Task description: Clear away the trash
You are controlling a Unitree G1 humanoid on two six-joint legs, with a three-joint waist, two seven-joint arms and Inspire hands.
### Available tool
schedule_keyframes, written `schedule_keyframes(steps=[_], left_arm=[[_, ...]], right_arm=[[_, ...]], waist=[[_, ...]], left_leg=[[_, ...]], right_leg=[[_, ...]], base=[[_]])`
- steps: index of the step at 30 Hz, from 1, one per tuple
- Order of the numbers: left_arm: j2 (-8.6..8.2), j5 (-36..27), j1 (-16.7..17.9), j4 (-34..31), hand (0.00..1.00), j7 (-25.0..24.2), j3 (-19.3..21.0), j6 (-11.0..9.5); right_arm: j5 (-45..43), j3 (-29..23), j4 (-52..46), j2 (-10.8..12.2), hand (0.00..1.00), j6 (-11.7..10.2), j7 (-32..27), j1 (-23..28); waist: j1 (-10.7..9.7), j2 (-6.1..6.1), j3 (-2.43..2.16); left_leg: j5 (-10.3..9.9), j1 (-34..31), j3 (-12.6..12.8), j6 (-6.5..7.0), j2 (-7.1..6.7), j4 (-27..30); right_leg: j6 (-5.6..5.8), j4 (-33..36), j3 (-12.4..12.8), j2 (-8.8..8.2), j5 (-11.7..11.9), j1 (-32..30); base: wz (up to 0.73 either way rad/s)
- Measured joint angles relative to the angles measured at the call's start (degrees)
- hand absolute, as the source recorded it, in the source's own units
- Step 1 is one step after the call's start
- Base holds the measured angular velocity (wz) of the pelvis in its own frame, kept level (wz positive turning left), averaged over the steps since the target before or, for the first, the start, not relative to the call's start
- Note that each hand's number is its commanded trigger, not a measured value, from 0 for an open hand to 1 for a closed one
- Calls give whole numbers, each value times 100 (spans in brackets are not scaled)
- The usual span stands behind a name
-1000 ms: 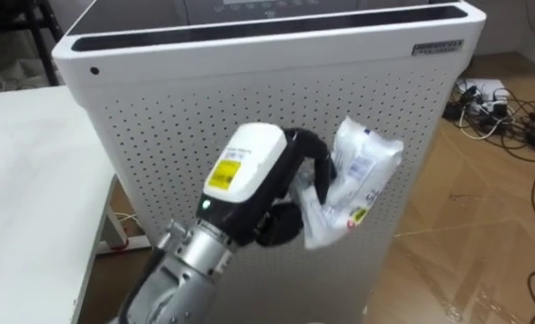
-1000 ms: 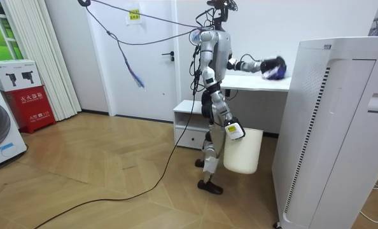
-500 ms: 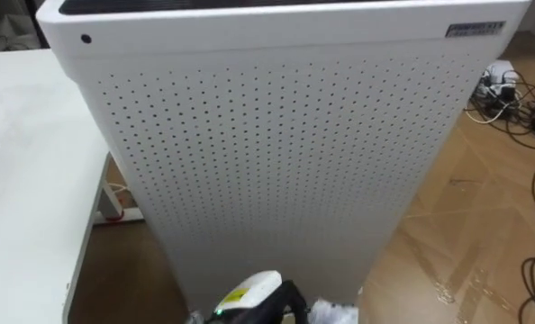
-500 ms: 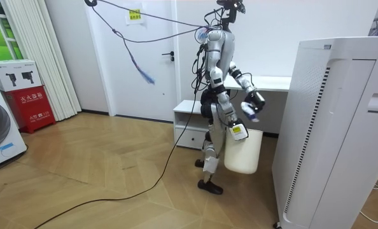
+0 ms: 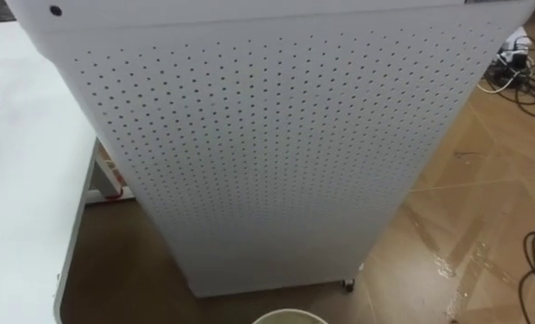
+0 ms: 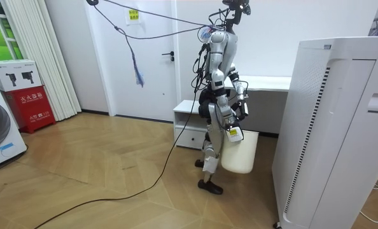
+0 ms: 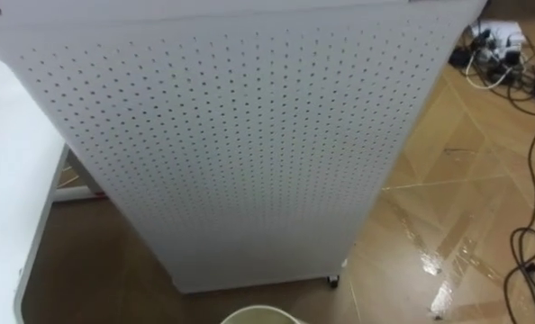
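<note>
Room view | robot seen just beside waste bin (image 6: 245, 156) | air purifier (image 6: 332, 127) right of bin | L hand (image 6: 242, 109) held above bin | R hand (image 6: 235, 133) hung by bin rim | finger state can't be told

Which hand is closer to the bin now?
Right. The right hand hangs at the bin's upper edge by the hip, seemingly touching it; the left hand is apart, above the bin at waist height.
</note>
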Motion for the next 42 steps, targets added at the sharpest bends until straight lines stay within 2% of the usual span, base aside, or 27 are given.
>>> schedule_keyframes(steps=[3, 7, 13, 21, 42], left_arm=[[0, 8, 31, 89, 0, 4, 37, -9], [-106, 9, 63, 352, 0, 53, 114, -16], [-124, 23, 62, 553, 0, 158, 168, -20], [-134, 656, 61, 553, 0, 275, 319, -20], [-325, 754, 22, 1444, 0, 381, 329, -18]], right_arm=[[-61, -5, 8, 28, 100, -21, 0, -17], [-81, -3, 25, 44, 100, -110, 22, -16], [-89, -11, 33, 58, 100, -138, 89, -17], [-79, -4, 180, 70, 100, -237, 240, 49], [-47, -3, 179, 83, 100, -248, 258, 141]], waist=[[13, -2, 5], [9, -9, 11], [-6, -35, 28], [-26, -67, 44], [-26, -74, 6]], left_leg=[[1, -5, 42, -2, -4, 0], [2, -1, 56, 0, -14, 1], [2, -57, 68, 1, -16, 1], [2, -96, 66, 1, -13, 2], [5, -69, 53, 6, -40, 17]], right_leg=[[-10, 24, 17, -1, 6, -39], [-13, 27, 27, -12, 8, -39], [-12, 21, 28, -16, 7, -97], [-12, -3, -9, -14, 7, -133], [-26, 27, -314, -117, 18, -95]], base=[[-7], [-1], [0], [0], [0]])
